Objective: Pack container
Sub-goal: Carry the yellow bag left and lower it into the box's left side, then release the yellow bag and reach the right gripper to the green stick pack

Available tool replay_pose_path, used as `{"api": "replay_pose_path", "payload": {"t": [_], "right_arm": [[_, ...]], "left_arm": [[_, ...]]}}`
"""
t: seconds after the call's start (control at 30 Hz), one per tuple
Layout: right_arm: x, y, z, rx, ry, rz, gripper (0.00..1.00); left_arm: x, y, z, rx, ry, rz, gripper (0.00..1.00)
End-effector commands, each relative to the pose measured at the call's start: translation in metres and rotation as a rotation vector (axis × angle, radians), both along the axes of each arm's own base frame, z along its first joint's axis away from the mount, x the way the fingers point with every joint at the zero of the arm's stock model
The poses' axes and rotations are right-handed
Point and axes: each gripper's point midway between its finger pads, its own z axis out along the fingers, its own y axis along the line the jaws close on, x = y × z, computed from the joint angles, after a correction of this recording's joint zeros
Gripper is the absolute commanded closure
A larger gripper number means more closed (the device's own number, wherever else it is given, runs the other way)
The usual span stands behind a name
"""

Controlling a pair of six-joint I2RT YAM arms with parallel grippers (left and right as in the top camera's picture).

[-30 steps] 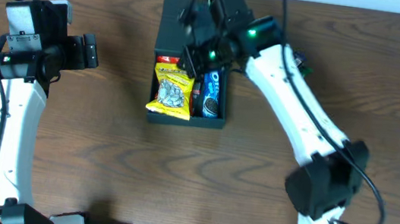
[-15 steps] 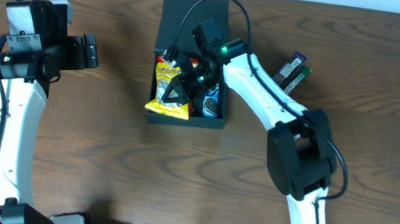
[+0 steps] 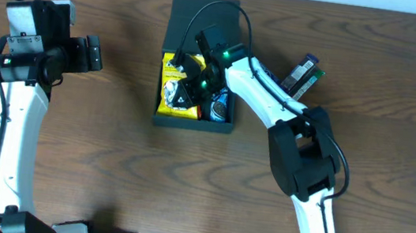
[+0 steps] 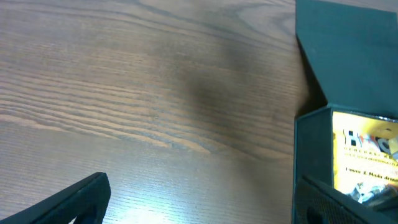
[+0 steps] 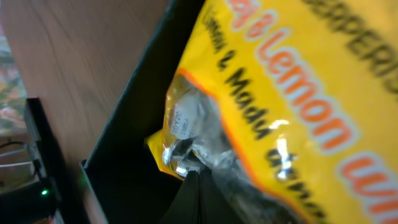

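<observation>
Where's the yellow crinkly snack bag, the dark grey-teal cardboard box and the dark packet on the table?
Yellow crinkly snack bag (image 3: 173, 88): overhead view, its shiny middle.
Dark grey-teal cardboard box (image 3: 181, 26): overhead view, its open lid flap.
Dark packet (image 3: 302, 76): overhead view, its middle, right of the box.

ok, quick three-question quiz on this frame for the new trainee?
1. Which gripper reaches into the container? A left, B right, C neither.
2. True or false: the container's lid is shut.
3. Fill in: the packet filling the right wrist view is mostly ___ in colour.
Key: 1 B, the right gripper. 2 false, it stands open. 3 yellow.
</observation>
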Motion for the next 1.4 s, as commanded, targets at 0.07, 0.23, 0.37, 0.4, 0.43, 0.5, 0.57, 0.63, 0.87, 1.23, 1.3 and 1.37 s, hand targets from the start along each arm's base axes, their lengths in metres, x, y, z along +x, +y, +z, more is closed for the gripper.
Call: {"api": "replay_pose_path", "payload": {"t": [0.07,0.23,0.37,0.4,0.43,0.5,0.57,0.63,0.87,1.23,1.3,1.37], "right_arm": [[0.026,0.002,0.086,0.076,-0.243,0.001,0.99],[0.041,-0.004,0.109,0.103,-0.332,-0.017,0.99],[0.047,-0.011,0.081,0.034,-0.313,-0.035,0.99],[0.046,-0.011,0.072,0.02,-0.296,-0.034,0.99],[0.046,-0.011,0.064,0.009,-0.284,-0.034,0.99],[0.046,-0.013,0.044,-0.032,-0.258,-0.036,0.99],[0.045,-0.015,0.024,-0.065,-0.224,-0.037,0.99],[0.042,-0.017,0.013,-0.081,-0.198,-0.034,0.99],[0.052,-0.018,0.038,-0.05,-0.224,-0.071,0.99],[0.123,-0.128,0.162,-0.262,-0.525,-0.548,0.67],[0.132,-0.171,0.149,-0.39,-0.486,-0.732,0.53],[0.135,-0.205,0.129,-0.495,-0.436,-0.847,0.4]], "left_arm": [[0.001,0.002,0.0,-0.01,-0.001,0.012,0.04],[0.001,0.002,-0.001,-0.011,0.002,0.012,0.05],[0.0,0.002,-0.001,-0.011,0.005,0.012,0.05],[0.0,0.002,-0.001,-0.012,0.005,0.012,0.05],[0.0,0.002,-0.001,-0.012,0.006,0.012,0.05],[0.0,0.002,-0.002,-0.012,0.009,0.012,0.05],[-0.001,0.001,-0.002,-0.013,0.013,0.012,0.05],[-0.001,0.001,-0.002,-0.013,0.013,0.012,0.05],[-0.001,0.001,-0.002,-0.013,0.013,0.012,0.05],[-0.001,0.001,-0.002,-0.013,0.013,0.012,0.05],[-0.001,0.001,-0.002,-0.014,0.013,0.012,0.04],[-0.001,0.001,-0.002,-0.014,0.013,0.011,0.05]]}}
